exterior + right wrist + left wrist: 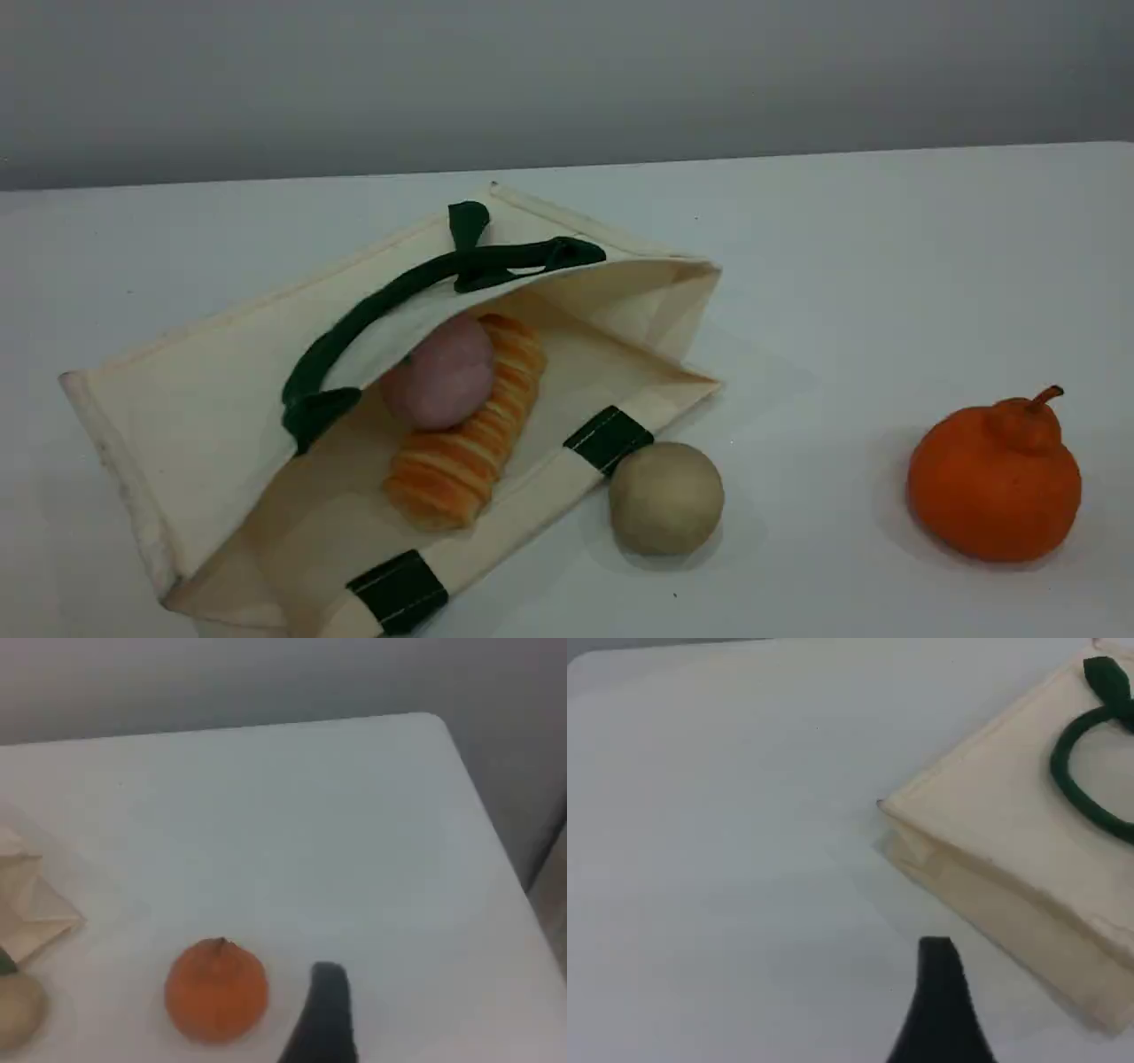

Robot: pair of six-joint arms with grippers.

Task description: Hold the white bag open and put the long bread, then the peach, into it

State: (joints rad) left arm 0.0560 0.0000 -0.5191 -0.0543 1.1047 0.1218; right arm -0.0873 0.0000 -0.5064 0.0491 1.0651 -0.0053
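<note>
The left gripper (937, 1001) is seen as a single dark fingertip over bare table (726, 886). Nothing is held, and the jaws are taken to stand well apart. Ahead of these jaws and to their right, the white bag (1001, 824) lies on its side, one closed corner turned toward them.

The right gripper (323, 1010) is likewise shown by one fingertip. Its jaws are spread wide and nothing is gripped. Just to the left of these jaws the orange stemmed fruit (216, 989) stands on the table, not touched. Farther left, the beige ball (18, 1010) is cut by the picture's edge.

In the scene view the bag's mouth is seen gaping, with a dark green strap handle (496, 259) draped over its upper side. The long bread (469, 452) lies inside on the lower panel, and the peach (440, 372) is nestled against it. The beige ball rests just outside the bag's lip.

The tabletop is plain, matte and white, with a rounded corner beyond the right jaws. A bare grey wall (567, 80) is seen behind it.
</note>
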